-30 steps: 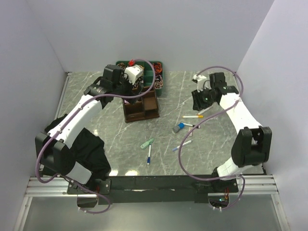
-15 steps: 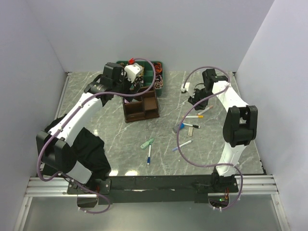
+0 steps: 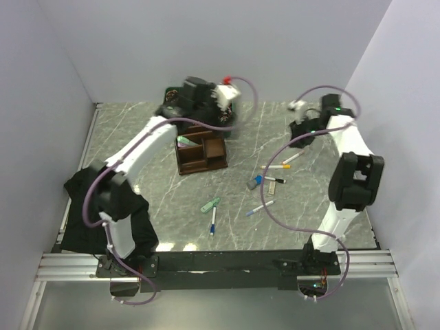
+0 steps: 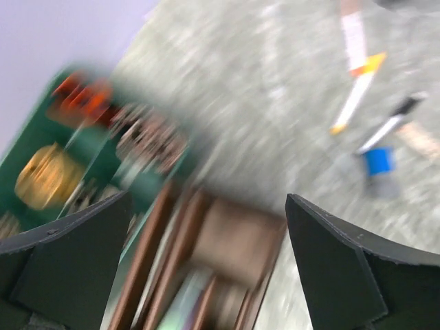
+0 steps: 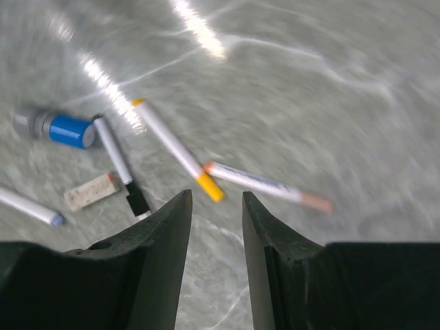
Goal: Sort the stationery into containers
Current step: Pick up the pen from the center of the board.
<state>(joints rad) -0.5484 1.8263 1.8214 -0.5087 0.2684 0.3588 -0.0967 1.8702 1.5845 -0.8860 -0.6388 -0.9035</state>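
**Item: organiser** (image 3: pixel 201 155). Dark brown, open-topped, standing on the surface (image 3: pixel 137 144). A pale item lies in one rear compartment.

**Stationery, loose:**
- Right of the organiser: yellow-tipped pen (image 5: pixel 172 146) and pink-tipped pen (image 5: pixel 265 184), ends nearly touching; black-tipped marker (image 5: pixel 118 163); blue cylinder (image 5: pixel 65 129).
- In front of the organiser: mint-green clip (image 3: pixel 210 205) and blue pen (image 3: pixel 213 223).

**Left gripper** (image 4: pixel 207 199): jaws wide, empty, over the organiser's rear edge beside the green tray (image 4: pixel 41 172). This view is blurred.

**Right gripper** (image 5: pixel 215 196): jaws narrow, nothing between them, well right of the organiser, above the two pens.

**Hazards:**
- The narrow jaws could straddle poorly and flick a thin pen into a roll.
- Closing near the meeting ends could catch both pens.
- A release behind the organiser could land in the green tray.
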